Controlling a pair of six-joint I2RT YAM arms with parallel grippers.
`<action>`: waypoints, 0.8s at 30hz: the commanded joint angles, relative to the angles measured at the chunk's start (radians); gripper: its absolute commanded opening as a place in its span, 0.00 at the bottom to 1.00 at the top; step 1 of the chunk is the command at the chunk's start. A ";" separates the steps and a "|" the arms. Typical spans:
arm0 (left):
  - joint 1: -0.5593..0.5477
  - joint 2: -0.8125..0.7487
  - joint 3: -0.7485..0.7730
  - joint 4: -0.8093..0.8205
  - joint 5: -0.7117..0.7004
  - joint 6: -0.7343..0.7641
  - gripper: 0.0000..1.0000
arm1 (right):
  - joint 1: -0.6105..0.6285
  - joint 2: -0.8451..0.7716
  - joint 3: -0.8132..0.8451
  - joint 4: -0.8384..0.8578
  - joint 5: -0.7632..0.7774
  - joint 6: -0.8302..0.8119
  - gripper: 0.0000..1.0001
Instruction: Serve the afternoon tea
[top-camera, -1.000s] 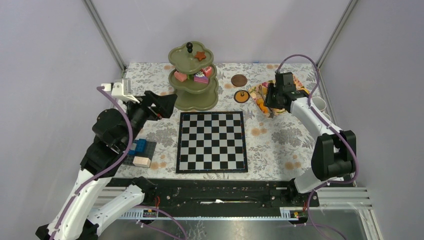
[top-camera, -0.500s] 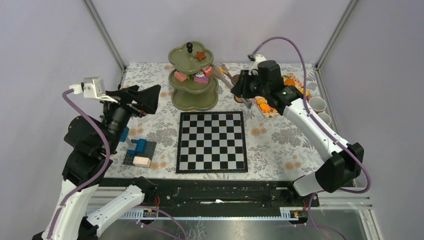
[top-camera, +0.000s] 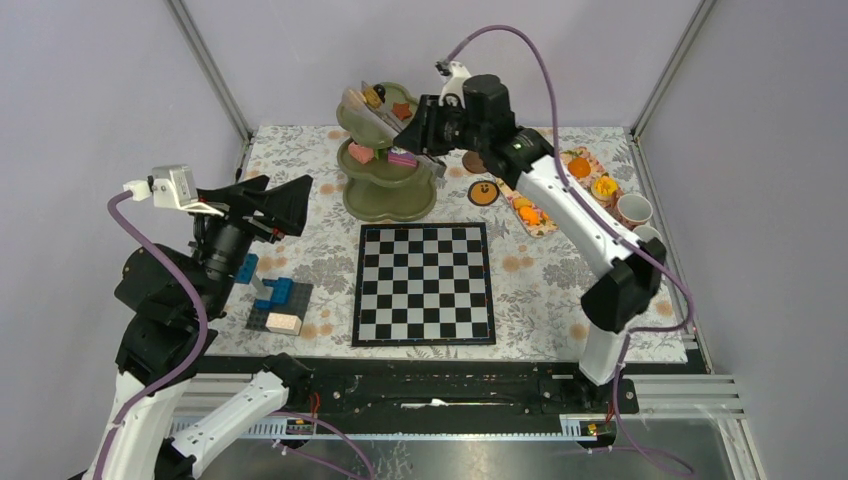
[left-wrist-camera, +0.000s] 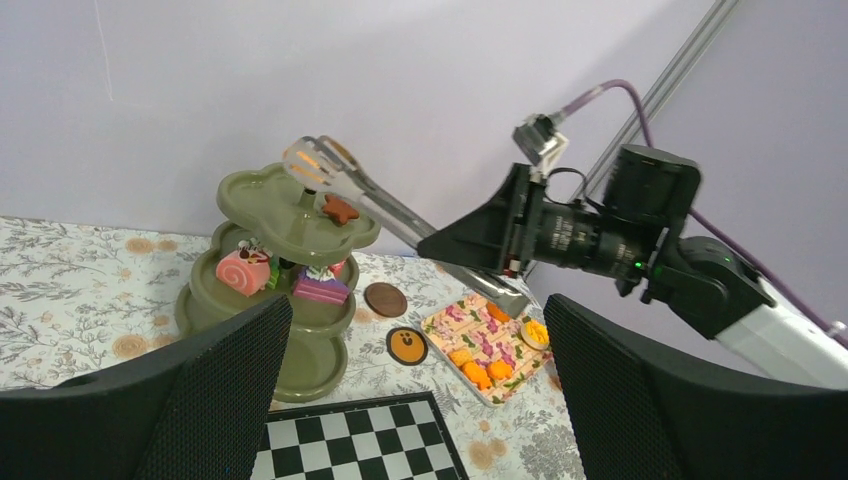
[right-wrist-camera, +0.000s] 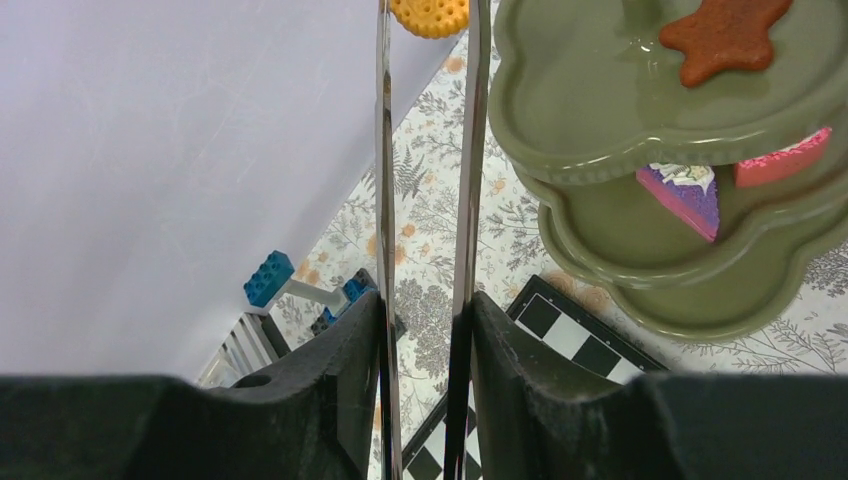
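Right gripper (top-camera: 428, 122) swung to three-tier stand (top-camera: 390, 205), clamped on tongs (left-wrist-camera: 390, 207) holding one biscuit (right-wrist-camera: 430, 12), left gripper (top-camera: 288, 184) apart

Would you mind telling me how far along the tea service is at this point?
Partly done: the stand holds a star biscuit, a pink roll and a cake slice. In hand: the right gripper, shut on tongs, carries an orange biscuit above the top tier. Remaining: pastries on the tray, two loose biscuits and both cups. The left gripper is open.

Lab robot cell — plain lilac walls (top-camera: 90, 100), aluminium frame posts (top-camera: 208, 68), mounting rail (top-camera: 420, 385).
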 joint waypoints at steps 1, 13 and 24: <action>-0.003 -0.016 -0.007 0.008 -0.017 -0.003 0.99 | 0.029 0.097 0.189 -0.074 0.039 -0.018 0.28; -0.003 -0.026 -0.025 0.003 -0.030 0.002 0.99 | 0.118 0.367 0.591 -0.342 0.341 -0.166 0.31; -0.003 -0.019 -0.034 0.004 -0.031 -0.003 0.99 | 0.117 0.409 0.615 -0.348 0.392 -0.156 0.42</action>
